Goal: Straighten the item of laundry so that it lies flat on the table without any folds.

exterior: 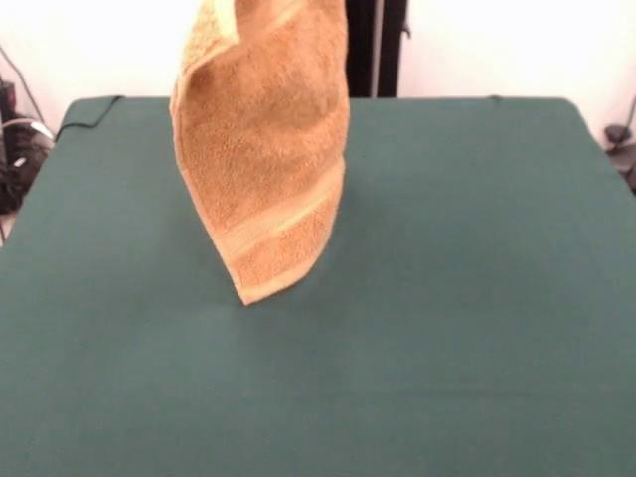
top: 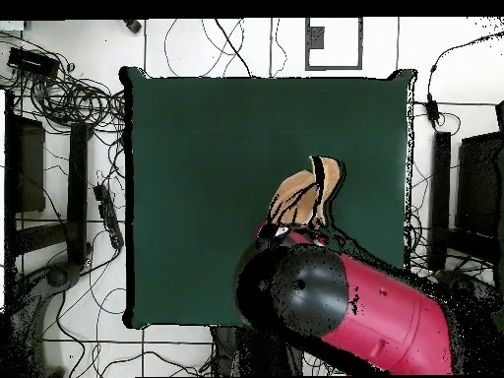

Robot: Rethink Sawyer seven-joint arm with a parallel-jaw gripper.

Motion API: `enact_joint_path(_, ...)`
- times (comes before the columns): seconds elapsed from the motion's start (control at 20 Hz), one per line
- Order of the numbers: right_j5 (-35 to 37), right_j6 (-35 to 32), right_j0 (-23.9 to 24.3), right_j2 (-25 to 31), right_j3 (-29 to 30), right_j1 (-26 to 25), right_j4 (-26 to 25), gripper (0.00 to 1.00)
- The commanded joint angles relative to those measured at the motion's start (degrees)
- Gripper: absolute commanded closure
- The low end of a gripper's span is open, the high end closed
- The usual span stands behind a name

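The orange-tan towel [exterior: 263, 149] hangs in the air over the middle-left of the green table [exterior: 447, 298], draped in loose vertical folds. A stripe band crosses it near the bottom. Its lowest corner points down close to the cloth; I cannot tell if it touches. Its top runs out of the front view, where the gripper is above the picture's edge. In the overhead view the towel [top: 310, 189] shows bunched just beyond the red arm [top: 345, 305]. The gripper [top: 292, 230] is mostly hidden by the arm and holds the towel's top.
Dark green cloth covers the whole table [top: 197, 148]. Cables and black equipment [top: 59, 98] lie on the floor beside the table. The robot's black pedestal [exterior: 378, 45] stands at the table's far side.
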State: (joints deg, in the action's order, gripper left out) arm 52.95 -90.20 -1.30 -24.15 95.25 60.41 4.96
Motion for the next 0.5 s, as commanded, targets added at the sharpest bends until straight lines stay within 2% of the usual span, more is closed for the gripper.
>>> enact_joint_path(0.05,12.19,-12.21,-3.60,-4.65,6.37,4.44,-4.51,1.00)
enact_joint_path(0.25,12.44,-15.27,-5.82,-5.62,6.46,4.90,-4.43,1.00)
enact_joint_path(0.35,12.66,-14.32,-5.56,-5.64,5.14,4.79,-4.54,1.00)
enact_joint_path(0.5,16.08,-9.84,-2.99,-4.78,0.06,3.96,-5.27,1.00)
